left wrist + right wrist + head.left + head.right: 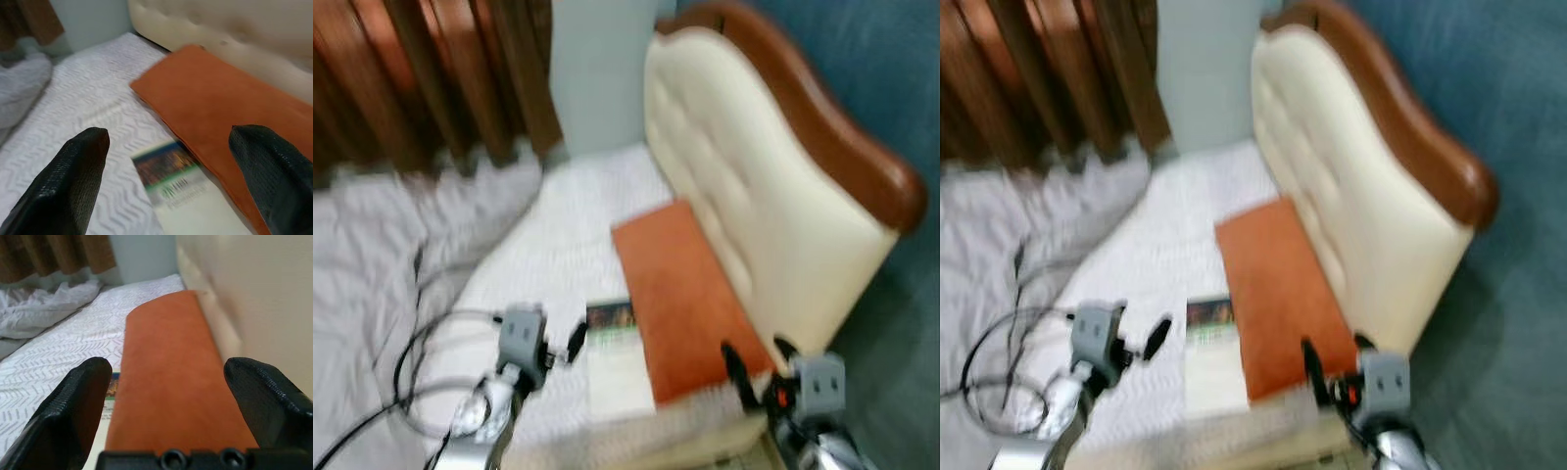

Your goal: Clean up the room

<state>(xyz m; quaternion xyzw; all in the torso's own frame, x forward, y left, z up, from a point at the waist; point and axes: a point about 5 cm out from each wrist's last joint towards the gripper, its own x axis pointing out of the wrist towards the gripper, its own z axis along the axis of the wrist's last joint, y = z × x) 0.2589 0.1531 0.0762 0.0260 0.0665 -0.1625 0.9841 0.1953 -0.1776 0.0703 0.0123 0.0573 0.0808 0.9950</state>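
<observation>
Approach step — both jaws spread, empty. Flat orange rectangular cushion (166, 377) lies on the white bed (548, 245) ahead between right gripper (756, 364) jaws; left gripper (168, 178) frames white booklet (186, 205). Next: close in, grasp.

L pincer (576, 338): arm raised fwd, fingers (73, 181) spread wide.
R pincer (756, 360): arm raised fwd, fingers (78, 406) spread wide.

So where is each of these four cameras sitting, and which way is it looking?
Left and right eye views: on the head, looking down at the bed; both arms show, left pincer and right pincer.
Left wrist view: along its open black fingers at the booklet and orange pillow.
Right wrist view: along its open fingers over that pillow.
All four share the pillow.
</observation>
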